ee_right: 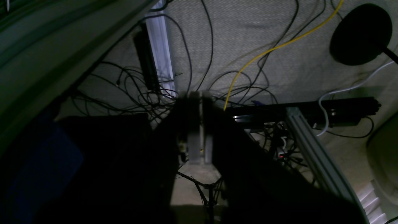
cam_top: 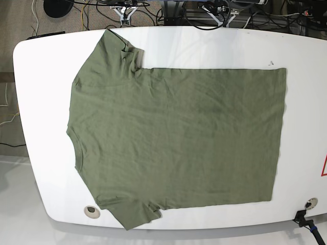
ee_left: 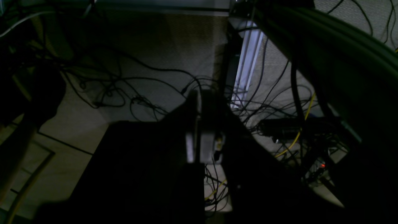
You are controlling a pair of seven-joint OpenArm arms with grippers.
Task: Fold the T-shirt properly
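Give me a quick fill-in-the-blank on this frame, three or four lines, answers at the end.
1. The T-shirt lies spread ____ on the white table.
2. In the base view its collar points toward the ____ edge of the picture.
3. The number of folds made so far is ____.
4. The long cable on the floor in the right wrist view is ____ in colour.

Answers: flat; left; zero; yellow

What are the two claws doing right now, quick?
Left claw: closed, holding nothing.
Right claw: closed, holding nothing.
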